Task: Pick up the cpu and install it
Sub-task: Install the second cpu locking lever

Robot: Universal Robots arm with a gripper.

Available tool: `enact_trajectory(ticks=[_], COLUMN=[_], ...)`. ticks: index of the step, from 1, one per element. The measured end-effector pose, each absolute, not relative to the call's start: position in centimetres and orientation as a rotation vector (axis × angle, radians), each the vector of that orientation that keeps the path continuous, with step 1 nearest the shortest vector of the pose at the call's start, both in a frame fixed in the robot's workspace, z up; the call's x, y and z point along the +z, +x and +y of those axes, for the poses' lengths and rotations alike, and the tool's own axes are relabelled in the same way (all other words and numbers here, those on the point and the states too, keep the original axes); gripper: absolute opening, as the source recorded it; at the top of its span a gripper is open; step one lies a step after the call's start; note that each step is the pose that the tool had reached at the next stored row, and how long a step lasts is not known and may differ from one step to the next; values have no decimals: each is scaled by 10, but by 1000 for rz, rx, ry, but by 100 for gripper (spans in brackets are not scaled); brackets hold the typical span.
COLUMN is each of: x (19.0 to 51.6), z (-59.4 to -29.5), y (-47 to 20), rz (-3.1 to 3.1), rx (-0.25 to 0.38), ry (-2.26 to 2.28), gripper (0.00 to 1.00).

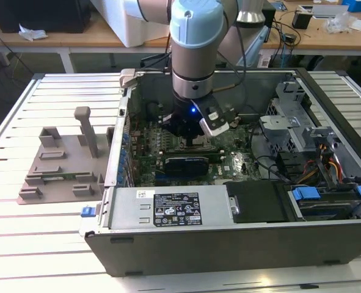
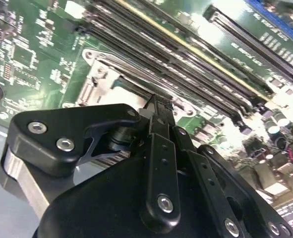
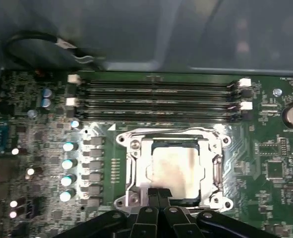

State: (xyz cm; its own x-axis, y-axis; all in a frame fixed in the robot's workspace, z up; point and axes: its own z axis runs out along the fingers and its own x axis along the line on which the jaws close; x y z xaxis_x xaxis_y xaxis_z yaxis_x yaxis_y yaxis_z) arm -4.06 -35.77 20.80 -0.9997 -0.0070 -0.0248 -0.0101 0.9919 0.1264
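Note:
The cpu (image 3: 176, 168), a flat square chip with a silver-grey, slightly stained top, lies level inside the metal-framed socket (image 3: 131, 171) on the green motherboard. My gripper (image 3: 158, 191) hangs just over the socket, its two black fingers pressed together with the tips at the cpu's edge. I see nothing held between them. The second wrist view has the same shut fingertips (image 2: 158, 101) ending at the socket frame (image 2: 99, 79), with the cpu partly in view beside them. In the exterior view the gripper (image 1: 189, 137) reaches down into the open computer case.
Memory slots (image 3: 156, 96) run along one side of the socket, and capacitors (image 3: 67, 163) stand on another. In the exterior view the power supply (image 1: 174, 207), drive cage (image 1: 296, 119) and case walls (image 1: 116, 152) box in the arm. A grey fixture (image 1: 58, 165) sits outside at the exterior view's left.

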Motion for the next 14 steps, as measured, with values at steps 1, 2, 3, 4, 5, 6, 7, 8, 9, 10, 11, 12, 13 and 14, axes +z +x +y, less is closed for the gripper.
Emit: enact_trajectory(ticks=[1, 2, 3, 4, 5, 6, 7, 8, 9, 10, 11, 12, 13, 14], x=[208, 208, 208, 209, 209, 209, 209, 210, 211, 213, 218, 222, 226, 231], z=[-355, -352, -347, -342, -339, -336, -334, -332, -331, -329, -326, -325, -325, -325], y=[-39, -36, -32, -31, -29, -28, -27, -26, -26, -26, -26, -26, -26, -26], rz=[3112, 3113, 3114, 3115, 3116, 3117, 3117, 3118, 3118, 3118, 3119, 3119, 3119, 3119], rx=[191, 182, 160, 139, 123, 111, 100, 87, 73, 58, 41, 36, 35, 34], ry=[-13, -13, -13, -14, -14, -14, -14, -14, -15, -15, -15, -15, -15, -15], gripper=[11, 11, 11, 11, 11, 11, 11, 11, 11, 11, 11, 11, 11, 11])
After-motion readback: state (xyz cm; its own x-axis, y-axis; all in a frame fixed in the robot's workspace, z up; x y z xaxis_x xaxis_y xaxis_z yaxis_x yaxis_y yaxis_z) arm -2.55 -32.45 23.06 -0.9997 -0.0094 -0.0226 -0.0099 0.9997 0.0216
